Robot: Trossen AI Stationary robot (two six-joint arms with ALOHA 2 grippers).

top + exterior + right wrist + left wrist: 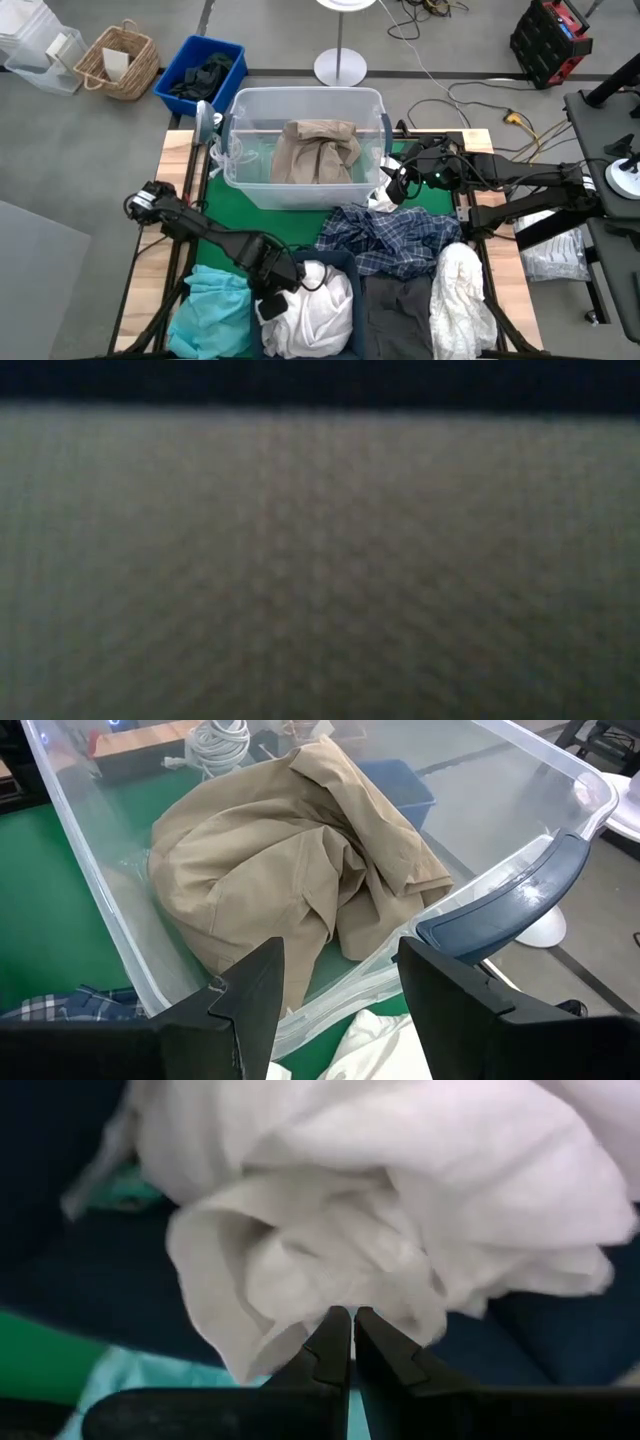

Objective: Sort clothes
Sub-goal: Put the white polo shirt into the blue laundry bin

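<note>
Left gripper (270, 300), jaws pressed shut and empty, noses against a white garment (320, 300) heaped at the tabletop's front edge. Right gripper (393, 187) hangs open at the clear tub's (300, 100) right rim, just beside the beige garment (318, 150) inside.

You see a beige garment (318, 150) in the clear tub (372, 100), a blue-and-white plaid shirt (395, 240), a teal garment (210, 305), white garments (320, 300), a dark grey garment (398, 315), green matting (215, 215), and a blue bin (190, 62).
</note>
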